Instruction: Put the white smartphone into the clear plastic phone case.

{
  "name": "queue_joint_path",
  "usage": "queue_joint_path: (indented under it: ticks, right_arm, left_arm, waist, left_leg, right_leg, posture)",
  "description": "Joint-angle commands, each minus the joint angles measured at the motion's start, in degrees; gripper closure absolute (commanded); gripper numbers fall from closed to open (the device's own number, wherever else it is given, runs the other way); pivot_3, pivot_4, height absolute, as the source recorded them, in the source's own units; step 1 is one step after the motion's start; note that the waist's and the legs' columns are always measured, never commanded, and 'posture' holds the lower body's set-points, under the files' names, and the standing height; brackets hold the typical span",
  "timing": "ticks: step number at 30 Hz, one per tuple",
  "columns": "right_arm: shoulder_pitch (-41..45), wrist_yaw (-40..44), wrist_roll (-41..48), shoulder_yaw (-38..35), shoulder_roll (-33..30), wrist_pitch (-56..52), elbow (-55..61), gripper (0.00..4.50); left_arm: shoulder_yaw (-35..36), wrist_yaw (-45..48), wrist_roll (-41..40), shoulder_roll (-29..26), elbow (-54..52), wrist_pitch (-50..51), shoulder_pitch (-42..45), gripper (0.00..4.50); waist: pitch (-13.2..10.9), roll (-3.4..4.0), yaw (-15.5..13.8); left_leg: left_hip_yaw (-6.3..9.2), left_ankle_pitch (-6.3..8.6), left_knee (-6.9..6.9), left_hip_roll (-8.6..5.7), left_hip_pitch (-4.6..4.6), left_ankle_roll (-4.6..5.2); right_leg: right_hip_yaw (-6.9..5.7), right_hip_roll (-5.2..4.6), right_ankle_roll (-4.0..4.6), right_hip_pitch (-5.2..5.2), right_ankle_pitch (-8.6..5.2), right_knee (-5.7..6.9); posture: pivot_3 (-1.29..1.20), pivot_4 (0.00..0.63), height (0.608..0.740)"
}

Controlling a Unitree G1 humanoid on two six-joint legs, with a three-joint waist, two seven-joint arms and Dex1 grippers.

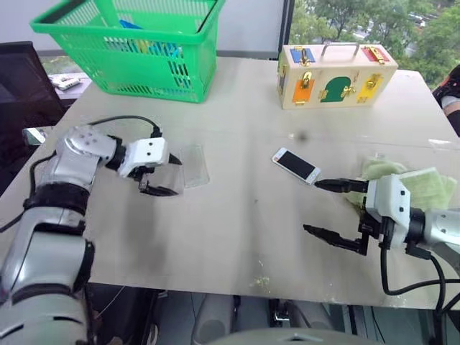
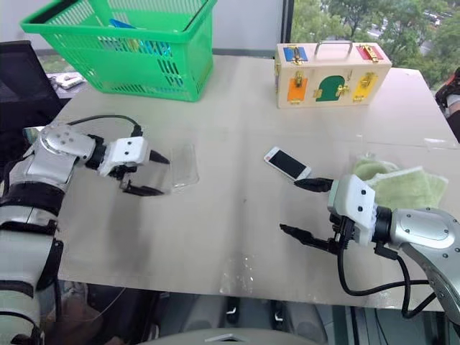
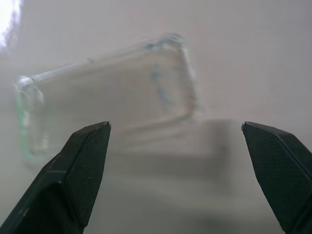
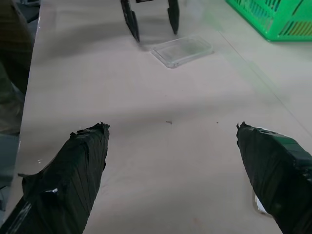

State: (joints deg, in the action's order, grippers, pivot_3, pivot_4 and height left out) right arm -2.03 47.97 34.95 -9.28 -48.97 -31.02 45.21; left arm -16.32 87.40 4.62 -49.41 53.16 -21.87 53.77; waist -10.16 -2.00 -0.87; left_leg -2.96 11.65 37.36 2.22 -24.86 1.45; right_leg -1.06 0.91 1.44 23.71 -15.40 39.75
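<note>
Pale beige tabletop (image 1: 237, 237) runs across the whole scene, with a window and trees behind its far edge.

On the left, the left gripper (image 1: 167, 176) has its two black fingers (image 3: 73, 170) spread wide with nothing between them; they hang just above the surface, tips aimed at the clear plastic phone case (image 1: 194, 167). That case lies flat on the table just past the fingertips, apart from them (in the left wrist view its rounded rim sits straight ahead of the gap between the fingers).

On the right, the right gripper (image 1: 327, 208) is likewise spread wide and empty, one finger (image 4: 73, 170) above the other as the head camera sees it. The white smartphone (image 1: 295, 164) lies face up on the table just beyond the upper fingertip, near it but not touching, set at a slant. Behind this gripper's wrist, a pale green cloth (image 1: 413, 188) lies crumpled on the table.

Farther out, well beyond both sets of fingers, a green plastic basket (image 1: 144, 61) stands at the far left of the table, and a wooden latch box (image 1: 334, 75) with coloured panels and a handle stands at the far right.
</note>
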Motion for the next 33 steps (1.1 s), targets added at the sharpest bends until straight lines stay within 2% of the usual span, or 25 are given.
queue_joint_path:
  ticks: [1,4,6,7,10,15,16,20,23,27,30,33]
  right_arm:
    - [-0.63,-1.1,1.54,-2.68,-0.18,-0.2,2.77,0.0]
    - [-1.19,-1.49,1.66,-3.36,-0.61,-0.37,3.22,0.0]
    - [-1.36,-1.81,2.05,-3.73,-0.79,-0.63,3.6,0.0]
    - [-1.36,-2.04,2.26,-3.85,-0.84,-0.84,3.82,0.0]
    - [-1.21,-2.57,2.7,-3.94,-0.8,-1.46,4.3,0.0]
    - [0.14,-3.25,2.94,-3.0,-0.89,-2.32,4.21,0.0]
    - [0.43,-3.22,2.92,-2.95,-0.92,-2.44,4.05,0.0]
    - [0.71,-3.05,2.52,-2.77,-0.92,-2.37,3.59,0.0]
    - [0.47,-3.18,2.25,-2.54,-0.62,-2.12,3.62,0.0]
    - [0.1,-3.08,2.03,-2.34,-0.41,-1.68,3.48,0.0]
    - [-0.47,-2.45,2.06,-2.92,-0.64,-1.29,3.2,0.0]
    - [-1.31,-1.7,2.19,-3.98,-0.96,-1.01,3.07,0.0]
  left_arm:
    - [-1.87,-1.7,4.77,1.55,7.48,-9.41,4.07,0.02]
    - [-3.55,-3.25,8.0,2.72,11.85,-15.71,6.22,0.02]
    - [-3.82,-3.87,9.26,3.14,13.76,-17.23,7.39,0.52]
    - [-4.32,-3.81,10.18,3.12,14.5,-18.07,7.97,0.83]
    - [-4.76,-2.89,11.08,3.19,15.93,-19.2,8.73,2.17]
    - [-3.16,1.67,8.76,3.71,15.97,-16.18,7.84,4.36]
    - [-2.5,3.22,7.62,3.87,15.46,-14.49,7.71,4.48]
    - [-3.67,5.1,-0.8,3.61,7.21,0.31,6.36,4.48]
    - [-5.91,5.1,-9.83,-0.42,-13.8,21.31,0.47,4.48]
    - [-3.13,2.66,-13.65,-2.68,-42.56,48.2,-7.37,4.48]
    - [-3.15,-4.34,-14.51,-0.38,-56.71,64.54,-9.25,4.48]
    - [-3.61,-10.01,-16.78,4.47,-63.91,75.99,-8.95,4.48]
  waist:
    - [-0.01,-0.01,0.24]
    - [0.0,-0.01,0.27]
    - [0.0,-0.01,0.18]
    - [0.01,0.01,0.18]
    - [0.08,0.07,0.16]
    - [0.15,0.15,0.17]
    - [0.15,0.15,0.18]
    - [0.14,0.15,0.2]
    - [0.13,0.15,0.42]
    - [0.13,0.15,0.96]
    - [0.13,0.15,0.9]
    - [0.14,0.16,0.94]
  left_leg:
    - [-0.01,0.0,0.02,0.0,0.0,0.0]
    - [-0.01,0.0,0.01,0.03,0.07,0.0]
    - [0.01,0.0,0.01,0.03,0.11,-0.01]
    - [0.02,-0.01,0.01,0.04,0.16,-0.01]
    - [0.02,-0.02,0.02,0.04,0.28,0.0]
    - [0.03,-0.06,0.04,0.06,0.34,0.05]
    - [0.03,-0.06,0.06,0.06,0.33,0.05]
    - [0.03,-0.06,0.08,0.06,0.16,0.06]
    - [0.06,-0.06,0.07,0.07,0.05,0.05]
    - [0.08,-0.06,0.07,0.06,0.05,0.05]
    - [0.12,-0.07,0.08,0.04,0.09,0.05]
    - [0.14,-0.08,0.12,0.03,0.24,0.05]
  right_leg:
    - [0.0,0.01,-0.01,0.0,0.01,0.0]
    - [0.01,0.06,-0.01,0.0,0.01,0.05]
    - [0.01,0.08,-0.01,-0.01,0.01,0.1]
    - [0.0,0.09,-0.01,-0.04,0.0,0.13]
    - [0.0,0.09,-0.01,-0.12,0.01,0.21]
    - [-0.04,0.08,0.01,-0.18,0.01,0.27]
    - [-0.04,0.08,0.01,-0.19,0.01,0.26]
    - [-0.05,0.08,0.0,-0.13,0.01,0.16]
    - [-0.08,0.02,0.0,-0.09,0.0,0.09]
    - [-0.08,-0.03,-0.02,-0.11,-0.01,0.09]
    - [-0.1,-0.02,-0.03,-0.15,-0.02,0.12]
    - [-0.1,0.02,-0.05,-0.25,-0.02,0.19]
  posture:
    - [0.0,0.15,0.74]
    - [0.0,0.15,0.74]
    - [0.0,0.15,0.74]
    - [0.0,0.15,0.74]
    - [0.0,0.15,0.74]
    - [0.0,0.15,0.74]
    - [0.0,0.15,0.74]
    - [0.0,0.15,0.74]
    - [0.0,0.15,0.74]
    - [0.0,0.15,0.74]
    - [0.0,0.15,0.74]
    - [0.0,0.15,0.74]
